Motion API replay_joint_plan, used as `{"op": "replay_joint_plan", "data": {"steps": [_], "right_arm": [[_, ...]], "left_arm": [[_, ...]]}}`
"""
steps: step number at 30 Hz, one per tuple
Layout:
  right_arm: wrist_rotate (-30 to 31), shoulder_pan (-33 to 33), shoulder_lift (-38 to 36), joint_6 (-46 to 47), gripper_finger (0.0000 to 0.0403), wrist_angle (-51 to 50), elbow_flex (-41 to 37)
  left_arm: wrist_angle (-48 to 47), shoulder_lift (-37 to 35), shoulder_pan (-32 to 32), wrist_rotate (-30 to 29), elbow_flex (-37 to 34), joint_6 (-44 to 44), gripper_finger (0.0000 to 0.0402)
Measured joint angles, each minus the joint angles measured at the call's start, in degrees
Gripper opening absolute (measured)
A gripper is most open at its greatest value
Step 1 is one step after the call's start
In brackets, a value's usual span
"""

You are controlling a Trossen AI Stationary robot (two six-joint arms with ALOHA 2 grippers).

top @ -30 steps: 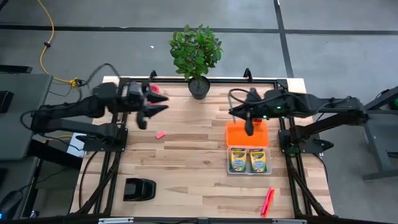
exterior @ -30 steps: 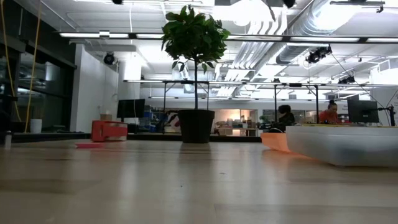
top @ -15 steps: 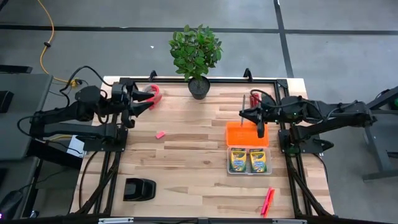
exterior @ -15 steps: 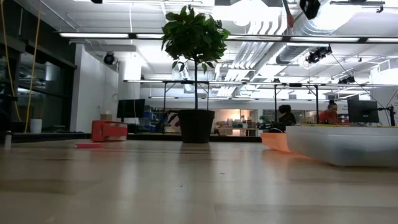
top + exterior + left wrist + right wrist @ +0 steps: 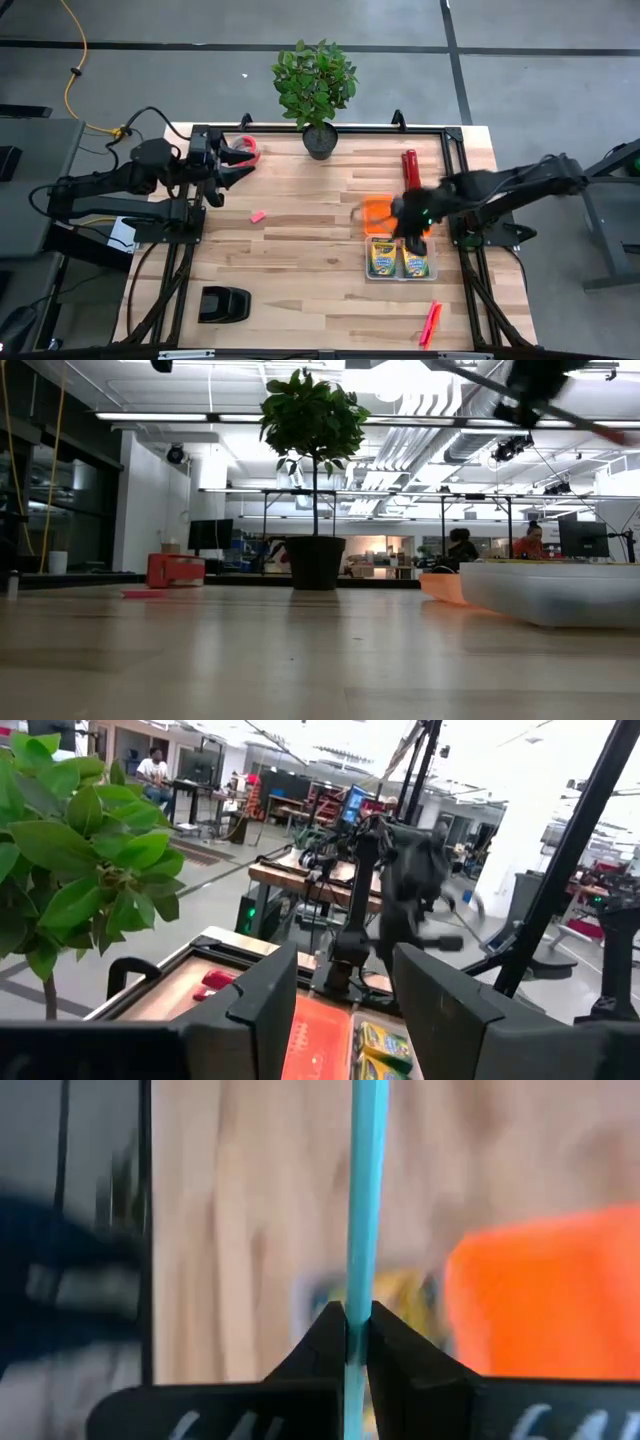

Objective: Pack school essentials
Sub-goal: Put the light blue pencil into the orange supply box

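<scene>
My right gripper [image 5: 357, 1330] has its fingers pressed together on the thin blue pen [image 5: 364, 1190], which lies slanted, nearer level than upright, between them; from above, I see this gripper [image 5: 413, 222] hovering over the tray [image 5: 367, 272], above the orange box [image 5: 376, 212] and the two crayon boxes [image 5: 398, 260]. My left gripper [image 5: 240, 163] waits with fingers spread at the table's far left edge. The pink eraser [image 5: 257, 215] lies on the wood [image 5: 300, 270], and the pink markers [image 5: 431, 322] near the front right corner.

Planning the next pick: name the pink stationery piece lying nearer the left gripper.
The small pink eraser, mid-table beside the left gripper; the pink markers lie at the opposite front corner.
</scene>
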Motion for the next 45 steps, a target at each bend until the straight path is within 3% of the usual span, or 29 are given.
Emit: {"op": "replay_joint_plan", "data": {"steps": [5, 22, 31, 45], "right_arm": [[-7.6, 4.8, 6.0, 0.4, 0.0, -5.4, -2.5], [-9.2, 8.1, 26.8, -3.3, 0.0, -3.3, -2.9], [-10.8, 8.1, 29.4, -1.7, 0.0002, 1.6, -2.9], [-10.8, 8.3, 29.3, -2.1, 0.006, -1.1, -2.9]], "left_arm": [[0.0, 0.4, 0.0, 0.0, 0.0, 0.1, 0.0158], [0.1, 0.5, 0.0, -0.6, 0.0, 1.5, 0.0158], [0.1, 0.5, 0.0, -0.6, 0.0, 1.5, 0.0158], [0.1, 0.5, 0.0, -0.8, 0.0, 1.5, 0.0158]]}}
